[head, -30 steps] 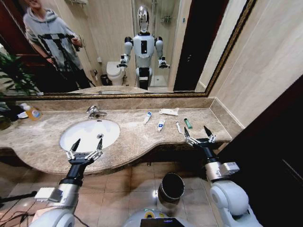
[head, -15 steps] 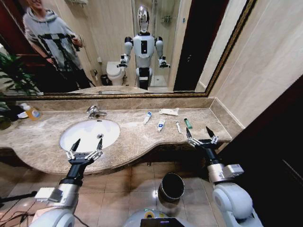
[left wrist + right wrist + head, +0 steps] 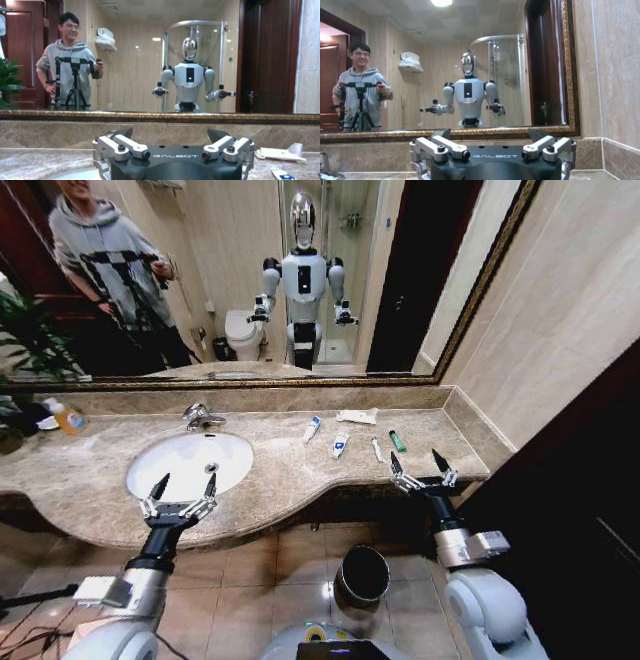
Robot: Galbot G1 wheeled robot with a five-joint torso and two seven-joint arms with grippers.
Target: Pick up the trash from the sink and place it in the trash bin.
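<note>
Marble countertop (image 3: 300,470) unchanged; right gripper (image 3: 423,465) spread, shifted slightly left; left gripper (image 3: 180,498) spread, unmoved.

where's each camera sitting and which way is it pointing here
Head view: high on the robot, looking forward and down at the sink, countertop litter and trash bin; both arms show, left tool and right tool open.
Left wrist view: behind the left tool, level, facing the mirror.
Right wrist view: behind the right tool, facing the mirror.
Shared: all three catch the robot's mirror reflection.
</note>
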